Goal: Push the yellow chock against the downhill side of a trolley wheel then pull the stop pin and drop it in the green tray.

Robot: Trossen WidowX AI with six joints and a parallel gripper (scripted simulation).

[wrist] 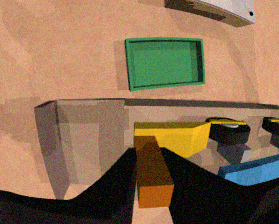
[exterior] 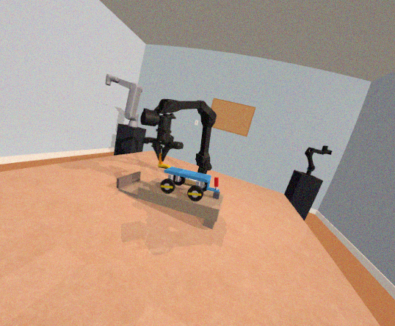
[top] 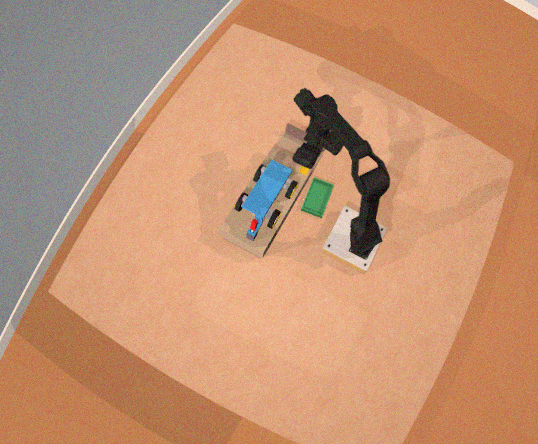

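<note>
Your end effector (wrist: 152, 183) is clamped on the orange handle (wrist: 152, 175) of the yellow chock (wrist: 171, 137). In the wrist view, the handle sits between the two black fingers, with the yellow body beyond them.

The chock (top: 304, 170) is over the ramp (top: 233, 225), at the edge nearest the green tray (top: 317, 197), just beside the trolley's downhill wheel (top: 291, 189) on that side. Whether chock and wheel touch cannot be determined from these views.

The blue trolley (exterior: 188, 175) stands on the ramp (exterior: 178, 203) with all four wheels visible in the top view. The red-headed stop pin (exterior: 216, 182) stands upright at its uphill end.

The tray (wrist: 164, 63) lies on the surface (top: 223, 325) between the ramp and the arm's base plate (top: 340, 235), and nothing is in it. At the ramp's low end a raised lip (exterior: 128, 180) stands upright.
</note>
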